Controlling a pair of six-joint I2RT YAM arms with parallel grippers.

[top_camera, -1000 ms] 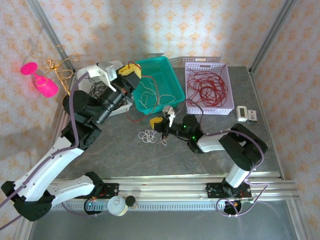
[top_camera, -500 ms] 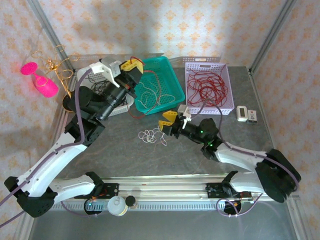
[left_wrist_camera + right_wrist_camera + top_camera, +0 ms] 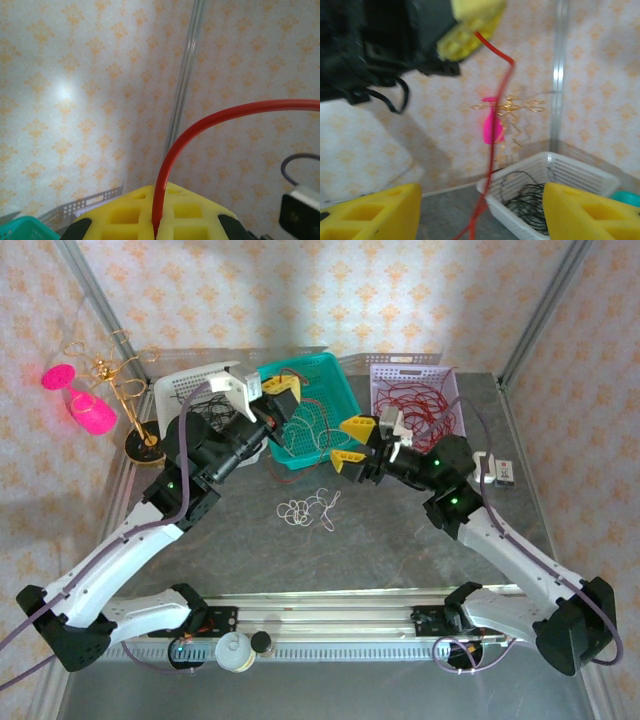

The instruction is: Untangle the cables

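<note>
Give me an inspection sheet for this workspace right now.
Surface: grey table, loose white cable coil on it.
Job's things: red cables in lilac basket; black cable in white basket; white cable in teal basket.
Clutter: gold wire stand, pink object, small device at right.
Tools: left tool shut on red strand; right tool open.
Cables: red strand arcs away from left tool.
Surroundings: patterned walls, metal frame posts.
</note>
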